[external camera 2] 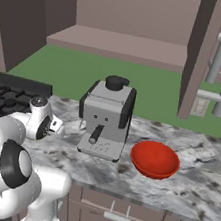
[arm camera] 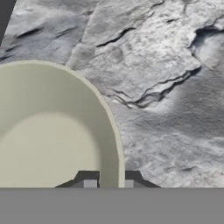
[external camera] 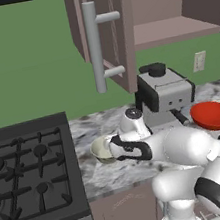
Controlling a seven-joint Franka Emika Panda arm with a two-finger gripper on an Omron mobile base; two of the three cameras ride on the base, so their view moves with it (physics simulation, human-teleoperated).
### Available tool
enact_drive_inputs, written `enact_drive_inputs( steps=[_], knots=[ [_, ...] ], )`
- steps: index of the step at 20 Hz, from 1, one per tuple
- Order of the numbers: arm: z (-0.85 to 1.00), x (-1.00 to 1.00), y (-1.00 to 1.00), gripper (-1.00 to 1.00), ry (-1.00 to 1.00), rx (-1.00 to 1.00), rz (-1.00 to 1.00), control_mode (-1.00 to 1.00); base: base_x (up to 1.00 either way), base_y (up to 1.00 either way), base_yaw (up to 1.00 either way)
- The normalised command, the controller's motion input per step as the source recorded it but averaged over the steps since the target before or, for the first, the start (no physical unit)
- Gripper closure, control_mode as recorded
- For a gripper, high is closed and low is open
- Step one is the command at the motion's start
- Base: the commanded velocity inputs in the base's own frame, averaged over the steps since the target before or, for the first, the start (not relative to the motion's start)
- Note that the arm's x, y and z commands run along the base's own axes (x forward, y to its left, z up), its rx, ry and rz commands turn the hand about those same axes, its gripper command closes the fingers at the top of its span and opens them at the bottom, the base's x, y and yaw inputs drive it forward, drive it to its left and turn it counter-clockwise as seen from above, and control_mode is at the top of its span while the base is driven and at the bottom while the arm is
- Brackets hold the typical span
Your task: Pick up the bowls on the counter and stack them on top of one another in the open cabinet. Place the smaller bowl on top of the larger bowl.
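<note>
The smaller bowl [external camera: 99,150], cream inside, is on the marbled counter [external camera: 97,129] just right of the stove. My gripper [external camera: 111,151] reaches it from the right. In the hand view my gripper [arm camera: 109,182] is shut on the bowl's [arm camera: 48,131] rim, with one fingertip inside the wall and one outside. The larger bowl [external camera: 213,114], wide and red, rests further right on the counter, apart from the arm; the right base view shows it [external camera 2: 155,160] beside the coffee machine. The open cabinet's shelf [external camera: 174,29] hangs above.
A grey and black coffee machine [external camera: 164,93] stands between the two bowls, close behind the arm. The black gas stove [external camera: 33,170] borders the cream bowl on the left. The cabinet door with its long grey bar handle [external camera: 95,46] swings out over the counter.
</note>
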Motion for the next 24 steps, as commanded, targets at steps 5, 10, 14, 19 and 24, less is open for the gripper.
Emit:
enact_drive_inputs(
  steps=[5, 10, 14, 19, 24],
  knots=[
    [0.31, -0.08, -0.15, 1.00, -0.01, 0.09, 0.00, -1.00, 0.00, 0.00, 0.00],
    [0.27, -0.15, -0.12, 1.00, 0.00, 0.07, 0.00, -1.00, 0.00, 0.00, 0.00],
    [0.30, -0.19, -0.08, 1.00, 0.00, 0.06, 0.00, -1.00, 0.00, 0.00, 0.00],
    [0.34, -0.24, -0.01, 1.00, 0.00, 0.03, 0.00, -1.00, 0.00, 0.00, 0.00],
    [0.39, -0.26, -0.03, 1.00, 0.00, 0.01, 0.00, -1.00, 0.00, 0.00, 0.00]
  ],
)
